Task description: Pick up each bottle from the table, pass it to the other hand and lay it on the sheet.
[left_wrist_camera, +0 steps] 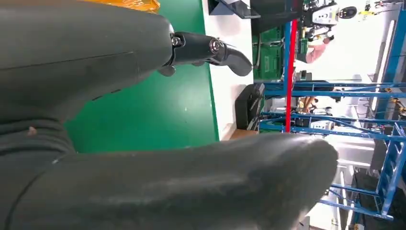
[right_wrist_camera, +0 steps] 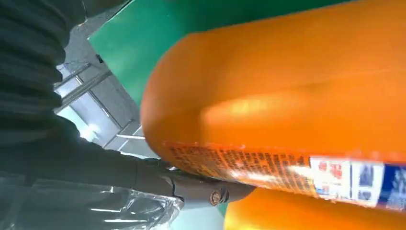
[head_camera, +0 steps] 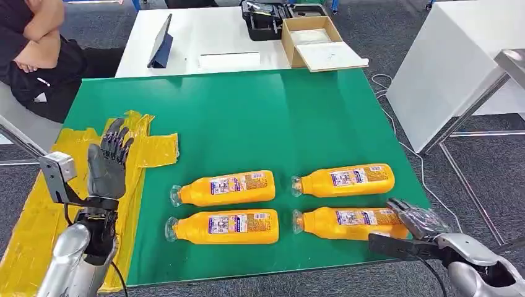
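We work over the green table, which carries everything, and the yellow sheet drapes its edge at nine o'clock, with no bottle lying on it, so we judge the task is at its very start. Four orange bottles lie flat in two rows near six o'clock: the far left bottle, the near left bottle, the far right bottle, and the near right bottle at about five o'clock. Our right hand sits at the base end of the near right bottle; in the right wrist view that bottle looms very close, with a finger beside it, yet we cannot tell whether the fingers have closed around it. Our left hand stands raised over the sheet at eight o'clock, released, fingers spread and holding nothing. The step in hand looks like the first pickup; next, we reckon, the right hand must secure a firm wrap around the bottle's body, lift it, and carry it toward nine o'clock for the left to receive.
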Tool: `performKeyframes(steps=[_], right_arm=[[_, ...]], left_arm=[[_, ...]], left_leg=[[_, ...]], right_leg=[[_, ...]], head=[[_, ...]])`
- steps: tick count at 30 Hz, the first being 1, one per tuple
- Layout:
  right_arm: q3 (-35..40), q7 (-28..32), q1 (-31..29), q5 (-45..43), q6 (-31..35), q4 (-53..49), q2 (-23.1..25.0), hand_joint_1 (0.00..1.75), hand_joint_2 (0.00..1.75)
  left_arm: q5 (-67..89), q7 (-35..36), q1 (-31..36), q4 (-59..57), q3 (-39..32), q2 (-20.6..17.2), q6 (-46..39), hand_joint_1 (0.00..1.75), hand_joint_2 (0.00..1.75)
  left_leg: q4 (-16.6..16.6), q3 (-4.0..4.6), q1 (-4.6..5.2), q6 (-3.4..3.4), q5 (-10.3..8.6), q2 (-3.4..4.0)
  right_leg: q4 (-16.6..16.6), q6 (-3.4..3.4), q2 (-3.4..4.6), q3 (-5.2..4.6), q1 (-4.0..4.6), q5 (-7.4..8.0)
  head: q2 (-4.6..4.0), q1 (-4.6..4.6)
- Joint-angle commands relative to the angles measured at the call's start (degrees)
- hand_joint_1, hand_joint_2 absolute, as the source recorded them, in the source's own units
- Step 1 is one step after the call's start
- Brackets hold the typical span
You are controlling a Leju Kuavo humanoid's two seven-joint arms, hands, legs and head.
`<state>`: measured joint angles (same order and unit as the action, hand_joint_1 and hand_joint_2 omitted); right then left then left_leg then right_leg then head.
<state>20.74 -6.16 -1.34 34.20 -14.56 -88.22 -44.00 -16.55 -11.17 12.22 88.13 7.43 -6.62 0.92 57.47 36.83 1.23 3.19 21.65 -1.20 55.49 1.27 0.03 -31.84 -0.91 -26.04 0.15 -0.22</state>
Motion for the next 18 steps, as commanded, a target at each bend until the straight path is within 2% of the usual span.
performKeyframes(steps=[1,2,3,6,7,8,14,18], right_arm=[[4.02,-0.37,-2.08,0.00,0.06,3.57,1.60,0.00,1.75],[4.02,-0.37,-2.08,0.00,0.06,3.57,1.60,0.00,1.75],[4.02,-0.37,-2.08,0.00,0.06,3.57,1.60,0.00,1.75],[4.16,-0.38,-2.39,0.06,0.15,3.83,1.72,0.00,1.75],[4.65,-0.36,-2.97,0.21,0.55,4.22,1.90,0.00,1.75],[4.95,-0.37,-3.37,0.30,0.80,4.55,2.16,0.00,1.75],[5.10,-0.21,-5.52,0.35,4.74,5.36,4.89,0.00,1.75],[5.24,-0.03,-6.66,-0.36,5.16,4.95,5.45,0.00,1.75]], left_arm=[[0.01,-0.01,1.45,-3.62,0.96,-0.49,-0.12,0.00,0.00],[0.01,-0.01,1.45,-3.62,0.96,-0.49,-0.12,0.00,0.00],[0.01,-0.01,1.45,-3.62,0.96,-0.49,-0.12,0.00,0.00],[0.00,-0.03,1.43,-3.72,0.87,-0.49,-0.14,0.00,0.00],[0.00,-0.03,1.35,-3.82,0.56,-0.28,-0.16,0.00,0.00],[0.00,-0.13,1.31,-3.93,0.34,-0.14,-0.18,0.00,0.00],[0.16,-0.52,0.99,-4.21,-0.40,0.14,-0.07,0.00,0.00],[0.08,-0.86,1.58,-4.96,-0.32,0.15,0.12,0.00,0.00]], left_leg=[[-0.06,-0.21,-0.06,-0.21,0.04,0.06],[-0.10,-0.37,-0.07,-0.35,0.08,0.11],[-0.05,-0.14,-0.04,-0.17,0.03,0.06],[-0.05,-0.17,-0.05,-0.20,0.04,0.07],[-0.11,-0.46,-0.08,-0.43,0.12,0.16],[-0.07,-0.23,-0.06,-0.24,0.05,0.09],[-0.11,-0.31,-0.07,-0.29,0.06,0.23],[-0.07,-0.19,-0.05,-0.22,0.03,0.15]], right_leg=[[-0.12,-0.09,0.00,0.24,0.06,-0.01],[-0.18,-0.14,0.01,0.41,0.06,-0.04],[-0.09,-0.07,0.02,0.16,0.04,0.00],[-0.10,-0.08,0.01,0.20,0.05,-0.01],[-0.21,-0.17,0.03,0.51,0.08,-0.06],[-0.13,-0.10,0.02,0.27,0.06,-0.01],[-0.17,-0.13,0.15,0.32,0.08,0.02],[-0.10,-0.09,0.09,0.20,0.05,0.01]], head=[[0.00,0.02],[0.00,-0.02],[0.00,0.00],[0.00,0.00],[0.00,0.00],[0.00,0.02],[0.00,0.00],[0.00,0.00]])
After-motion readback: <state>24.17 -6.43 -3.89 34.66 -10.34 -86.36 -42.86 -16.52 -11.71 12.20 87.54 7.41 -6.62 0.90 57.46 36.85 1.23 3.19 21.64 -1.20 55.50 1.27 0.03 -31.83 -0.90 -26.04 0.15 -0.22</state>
